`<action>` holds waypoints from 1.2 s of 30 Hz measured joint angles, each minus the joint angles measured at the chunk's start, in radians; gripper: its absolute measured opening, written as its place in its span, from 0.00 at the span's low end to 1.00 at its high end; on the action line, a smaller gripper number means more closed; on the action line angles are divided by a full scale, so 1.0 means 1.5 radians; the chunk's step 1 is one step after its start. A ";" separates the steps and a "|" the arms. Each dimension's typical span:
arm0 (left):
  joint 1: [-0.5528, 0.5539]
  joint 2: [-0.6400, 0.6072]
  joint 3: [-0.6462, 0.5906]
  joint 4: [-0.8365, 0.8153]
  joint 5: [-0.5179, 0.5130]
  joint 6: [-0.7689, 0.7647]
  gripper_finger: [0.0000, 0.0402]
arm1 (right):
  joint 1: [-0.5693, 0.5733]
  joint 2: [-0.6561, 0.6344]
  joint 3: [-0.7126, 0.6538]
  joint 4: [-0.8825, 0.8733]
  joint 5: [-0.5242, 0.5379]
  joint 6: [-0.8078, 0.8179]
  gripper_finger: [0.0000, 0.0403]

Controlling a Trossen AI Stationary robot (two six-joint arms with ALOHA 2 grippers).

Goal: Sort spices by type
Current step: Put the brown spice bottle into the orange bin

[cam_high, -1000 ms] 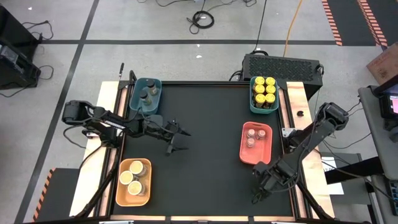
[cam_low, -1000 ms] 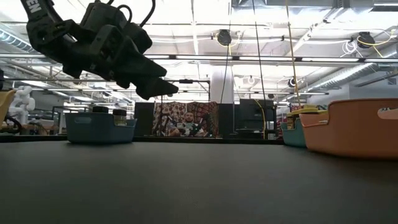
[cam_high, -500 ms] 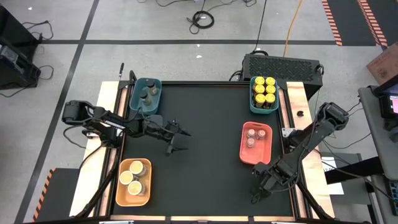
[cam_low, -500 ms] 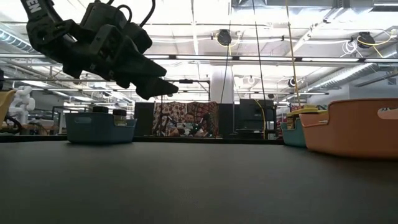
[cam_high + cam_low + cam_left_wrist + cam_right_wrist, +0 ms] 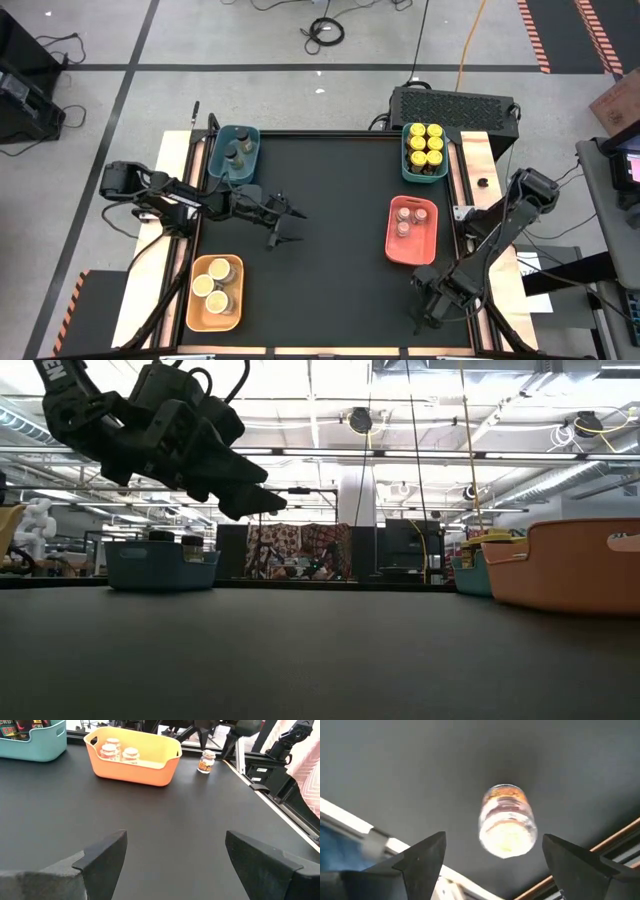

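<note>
**Table and room.** A black mat is covering the table (image 5: 330, 200), with bare wooden strips showing along its left and right edges. The table is standing on a grey floor crossed by black tape lines and loose cables, and a black box (image 5: 455, 103) is sitting just behind its far right corner. From table height, a hall with ceiling lights, pipes and a patterned hanging is showing beyond the far edge.

**Counts.**
- Four trays are resting on the mat, one towards each corner.
- The teal tray (image 5: 235, 152) at the far left is holding dark-lidded jars; I am counting two, though more may be hidden.
- The second teal tray (image 5: 425, 152) at the far right is holding six yellow-lidded jars (image 5: 425, 143).
- The red tray (image 5: 411, 231) on the right is holding three pinkish-lidded jars (image 5: 403, 214).
- The orange tray (image 5: 215, 292) at the near left is holding three tan-lidded jars (image 5: 204, 287).
- One lone jar (image 5: 507, 827), pale-lidded with an orange label, is standing upright on the bare mat near the right edge, apart from every tray.

**Tools.**
- I am holding my left tool (image 5: 288, 226) above the left-centre of the mat. Its fingers are spread fully and gripping nothing.
- I am holding my right tool (image 5: 422, 303) over the near right corner, directly above the lone jar. Its fingers are spread wide on either side of the jar, well clear of it and not touching it.
</note>
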 joint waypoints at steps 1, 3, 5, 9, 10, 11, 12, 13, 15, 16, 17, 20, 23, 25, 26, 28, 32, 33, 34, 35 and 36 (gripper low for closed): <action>0.000 0.000 0.000 0.000 0.000 0.000 0.85 | 0.001 0.006 0.000 0.000 0.000 -0.008 0.81; 0.000 0.000 0.000 0.000 0.000 0.000 0.85 | 0.002 0.017 0.000 -0.007 -0.002 -0.021 0.81; 0.000 0.000 0.000 0.001 0.000 0.000 0.85 | 0.002 0.025 0.000 -0.007 0.000 -0.026 0.81; 0.000 0.000 0.000 0.003 0.000 0.000 0.85 | 0.002 0.034 -0.002 -0.007 0.014 -0.029 0.81; 0.000 0.000 0.000 0.003 0.000 0.000 0.85 | 0.002 0.037 -0.002 -0.007 0.016 -0.030 0.81; 0.000 0.000 0.000 0.003 0.000 0.000 0.85 | 0.002 0.040 -0.002 -0.007 0.014 -0.032 0.81; 0.000 0.000 0.000 0.003 0.000 -0.002 0.85 | 0.002 0.043 -0.002 -0.004 0.012 -0.032 0.81; 0.000 0.000 0.000 0.003 0.000 -0.008 0.85 | 0.002 0.047 -0.002 0.002 0.012 -0.032 0.81; 0.000 0.000 0.000 0.005 0.000 -0.013 0.85 | 0.006 0.052 -0.002 0.013 0.012 -0.032 0.81; 0.000 0.000 0.000 0.005 0.000 -0.012 0.85 | 0.007 0.054 -0.002 0.015 0.012 -0.032 0.81; 0.000 0.000 0.000 0.005 0.000 -0.012 0.85 | 0.009 0.059 -0.002 0.015 0.012 -0.032 0.81; 0.000 0.000 0.000 0.005 0.000 -0.012 0.85 | 0.015 0.067 -0.003 0.015 0.012 -0.030 0.80; 0.000 -0.001 0.000 0.005 0.000 -0.012 0.85 | 0.017 0.070 -0.003 0.021 0.011 -0.028 0.79; 0.000 -0.001 0.000 0.005 0.000 -0.012 0.85 | 0.018 0.070 -0.003 0.020 0.011 -0.028 0.76; 0.000 -0.001 0.000 0.005 0.000 -0.012 0.85 | 0.018 0.070 -0.003 0.019 0.011 -0.027 0.75; 0.000 -0.001 0.000 0.005 0.000 -0.012 0.85 | 0.018 0.070 -0.003 0.017 0.011 -0.027 0.72; 0.000 -0.001 0.000 0.005 0.000 -0.012 0.85 | 0.018 0.070 -0.003 0.017 0.009 -0.028 0.64; 0.000 -0.001 0.000 0.005 0.000 -0.013 0.85 | 0.018 0.070 -0.003 0.016 0.007 -0.029 0.62; 0.000 -0.001 0.000 0.005 0.000 -0.013 0.85 | 0.018 0.070 -0.003 0.016 0.007 -0.030 0.59; 0.000 -0.001 0.000 0.005 0.000 -0.013 0.85 | 0.018 0.070 -0.003 0.015 0.007 -0.030 0.56; 0.000 -0.001 0.000 0.005 0.000 -0.013 0.85 | 0.018 0.070 -0.003 0.016 0.006 -0.032 0.54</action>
